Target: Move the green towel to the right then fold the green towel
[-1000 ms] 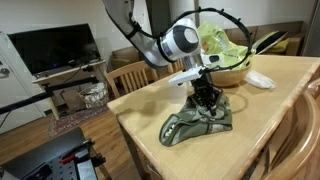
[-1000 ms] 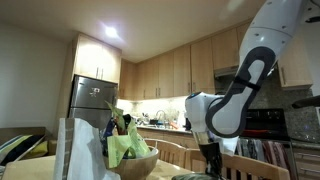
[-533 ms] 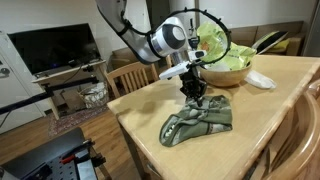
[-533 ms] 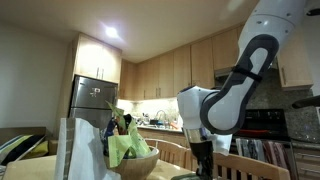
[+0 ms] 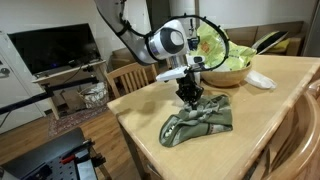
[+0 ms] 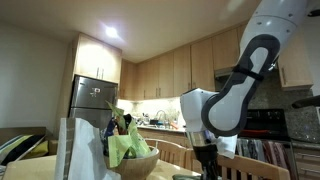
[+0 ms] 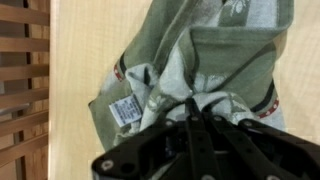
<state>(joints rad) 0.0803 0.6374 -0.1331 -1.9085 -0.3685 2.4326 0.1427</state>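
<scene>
Green towel [image 5: 200, 120] lies bunched on the wooden kitchen table [image 5: 265, 105].

Looking down from a raised spot in an exterior view, at middling range, across a corner of the surface [image 5: 270, 100] toward a television [image 5: 55, 48]. Peering upward from low beside the surface in an exterior view, facing kitchen cabinets [image 6: 165, 70]. Staring closely down along the pincer [image 7: 195, 112] in the wrist view onto the towel [image 7: 215, 50]. Sharing the arm [image 5: 168, 43] and bowl [image 5: 228, 68] in both exterior views.
</scene>
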